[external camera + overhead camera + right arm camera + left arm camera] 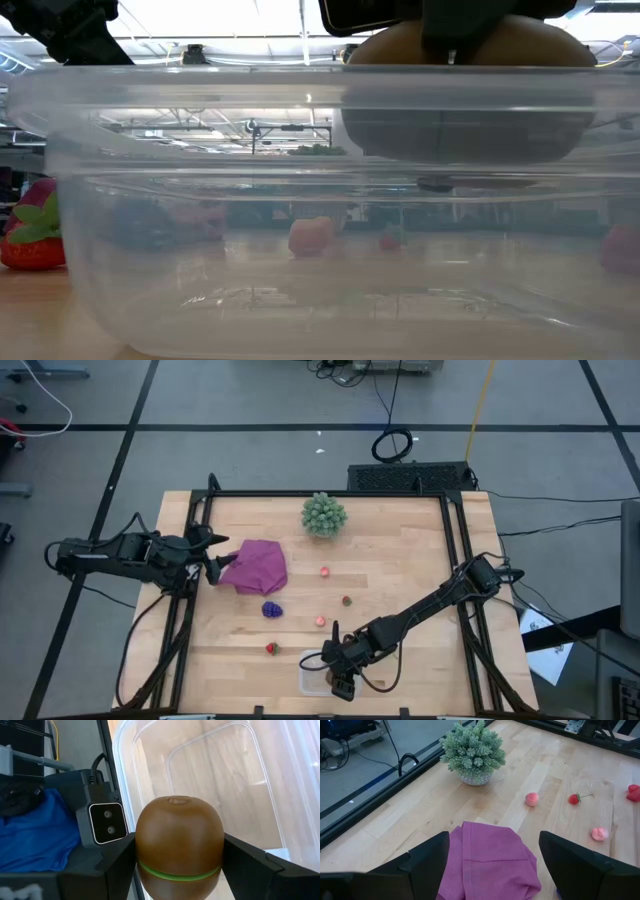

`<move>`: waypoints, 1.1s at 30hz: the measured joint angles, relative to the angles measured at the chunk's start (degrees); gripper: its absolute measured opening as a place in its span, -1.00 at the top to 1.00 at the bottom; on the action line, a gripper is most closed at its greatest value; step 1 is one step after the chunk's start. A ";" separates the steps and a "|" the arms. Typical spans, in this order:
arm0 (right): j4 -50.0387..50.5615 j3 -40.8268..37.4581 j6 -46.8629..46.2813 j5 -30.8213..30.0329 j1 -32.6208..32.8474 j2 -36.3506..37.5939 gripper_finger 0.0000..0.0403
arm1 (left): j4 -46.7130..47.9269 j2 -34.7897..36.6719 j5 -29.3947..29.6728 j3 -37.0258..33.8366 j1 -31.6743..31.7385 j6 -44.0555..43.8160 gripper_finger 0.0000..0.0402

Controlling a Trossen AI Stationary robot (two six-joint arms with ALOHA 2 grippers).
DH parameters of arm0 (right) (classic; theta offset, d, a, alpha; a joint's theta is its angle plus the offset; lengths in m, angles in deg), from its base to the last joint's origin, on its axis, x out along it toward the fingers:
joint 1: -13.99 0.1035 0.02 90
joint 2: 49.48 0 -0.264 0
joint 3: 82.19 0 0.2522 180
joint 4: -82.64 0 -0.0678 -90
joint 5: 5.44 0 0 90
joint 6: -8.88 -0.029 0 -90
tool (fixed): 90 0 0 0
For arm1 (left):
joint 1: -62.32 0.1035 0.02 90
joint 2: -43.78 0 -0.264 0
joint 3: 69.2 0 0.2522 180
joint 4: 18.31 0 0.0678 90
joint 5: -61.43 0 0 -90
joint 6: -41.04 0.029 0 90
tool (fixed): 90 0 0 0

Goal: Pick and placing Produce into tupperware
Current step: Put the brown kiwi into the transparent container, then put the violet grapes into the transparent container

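The tupperware, a clear tub, stands at the table's near edge and fills the low view. My right gripper hangs over it, shut on the brown kiwi piece. Other produce lies on the wood: a purple grape cluster, a strawberry and pink and red berries. My left gripper waits open at the table's left side, its fingers well above the table by the magenta cloth's edge. My right gripper pinches the kiwi piece by its two opposite sides, one finger on each. The fingers slant down from the table's right side. The kiwi is held partly down in the tub's opening, its lower part showing through the clear wall.
A pale green bushy ball stands at the far middle of the table. A black camera box sits at the near edge beside the tub. Black frame rails run along the table's sides.
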 joint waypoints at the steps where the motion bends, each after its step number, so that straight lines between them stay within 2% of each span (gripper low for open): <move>1: 0.01 -0.01 0.01 0.00 -0.03 0.00 -0.25 | 0.00 0.01 0.00 0.00 0.02 0.01 -0.56; 13: 0.46 0.00 0.45 0.00 -0.03 0.00 -0.25 | 0.00 0.02 0.00 0.00 0.02 0.02 -0.56; 23: 0.44 -0.01 1.39 -0.28 -0.03 0.00 -0.43 | 0.00 0.02 0.53 0.00 0.02 0.02 -0.56; 33: -0.39 -0.02 2.69 -0.46 -0.30 0.00 -0.44 | 0.00 0.02 0.86 0.02 0.02 0.02 -0.56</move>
